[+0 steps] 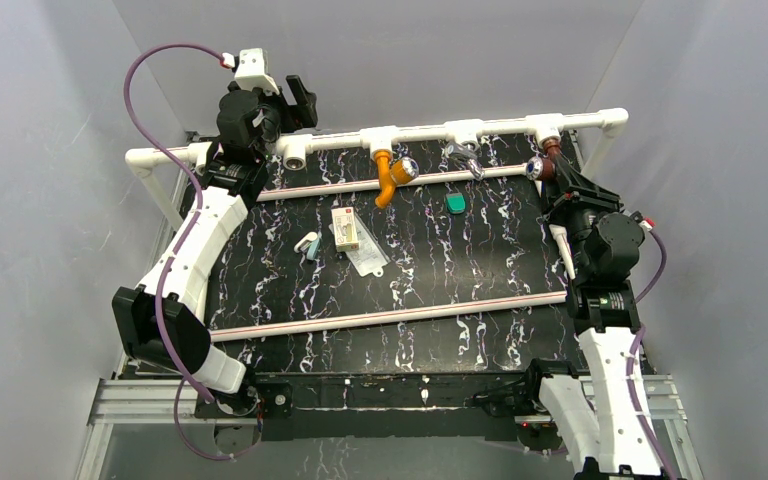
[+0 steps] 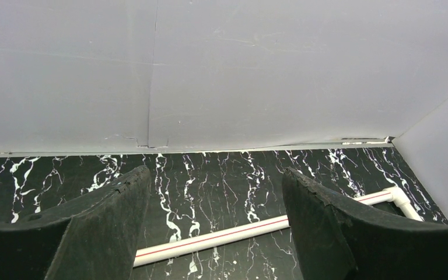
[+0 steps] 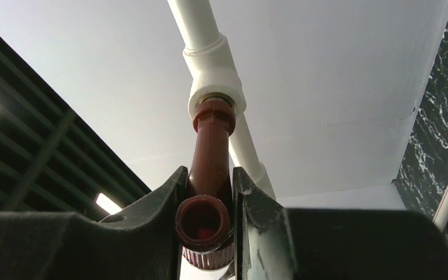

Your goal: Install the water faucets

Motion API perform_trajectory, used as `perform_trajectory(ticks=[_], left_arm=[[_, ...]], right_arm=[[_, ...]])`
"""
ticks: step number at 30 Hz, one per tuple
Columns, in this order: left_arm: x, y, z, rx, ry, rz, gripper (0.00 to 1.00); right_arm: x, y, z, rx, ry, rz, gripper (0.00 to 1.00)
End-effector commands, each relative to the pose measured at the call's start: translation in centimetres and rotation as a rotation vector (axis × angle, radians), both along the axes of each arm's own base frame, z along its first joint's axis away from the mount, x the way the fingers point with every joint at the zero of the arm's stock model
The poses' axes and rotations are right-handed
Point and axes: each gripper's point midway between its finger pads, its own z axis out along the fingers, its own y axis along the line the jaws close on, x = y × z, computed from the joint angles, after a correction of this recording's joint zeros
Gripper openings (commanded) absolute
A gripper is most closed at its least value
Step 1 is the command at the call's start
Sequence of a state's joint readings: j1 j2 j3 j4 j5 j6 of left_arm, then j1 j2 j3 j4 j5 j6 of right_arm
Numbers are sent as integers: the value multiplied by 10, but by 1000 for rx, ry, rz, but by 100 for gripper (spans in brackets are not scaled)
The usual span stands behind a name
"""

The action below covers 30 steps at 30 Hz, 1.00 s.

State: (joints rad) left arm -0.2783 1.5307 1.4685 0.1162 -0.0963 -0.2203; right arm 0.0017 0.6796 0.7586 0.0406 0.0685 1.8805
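Right gripper [image 3: 209, 178] clamped on brown faucet [image 3: 212, 146], collar at tee [image 3: 214, 73] mouth, thread depth hidden, lower end cut off, left gripper [image 2: 216, 178] spread wide, empty, orange faucet [image 1: 392, 175] on pipe [image 1: 500, 128].

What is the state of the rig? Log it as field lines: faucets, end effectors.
orange faucet: hanging from the white pipe, spout down
reddish-brown faucet: seated at the tee fitting, gripped
right end effector: shut on the reddish-brown faucet
left end effector: open, empty, by the pipe's left end
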Motion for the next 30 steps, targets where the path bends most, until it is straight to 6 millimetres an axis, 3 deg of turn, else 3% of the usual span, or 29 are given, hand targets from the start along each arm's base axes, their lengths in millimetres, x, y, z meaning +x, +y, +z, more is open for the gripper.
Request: perform_trajectory(ticks=[1, 4, 7, 11, 15, 20, 30], left_arm=[[-23, 9, -182, 150, 516, 3, 79], [-23, 10, -181, 150, 513, 5, 79], [-23, 10, -180, 150, 513, 6, 79], [-23, 9, -181, 150, 515, 4, 79], [-23, 9, -182, 151, 517, 5, 79], [-24, 9, -181, 150, 516, 3, 79], [-23, 9, -182, 153, 518, 4, 79]], right_arm=[[-11, -5, 57, 163, -121, 6, 1], [-14, -7, 57, 167, -111, -2, 1], [-17, -10, 58, 149, -113, -26, 15], [-21, -12, 61, 113, -113, -43, 41], [-22, -13, 54, 89, -84, -54, 55], [-24, -13, 50, 75, -75, -58, 64], [-25, 10, 38, -30, -35, 57, 73]])
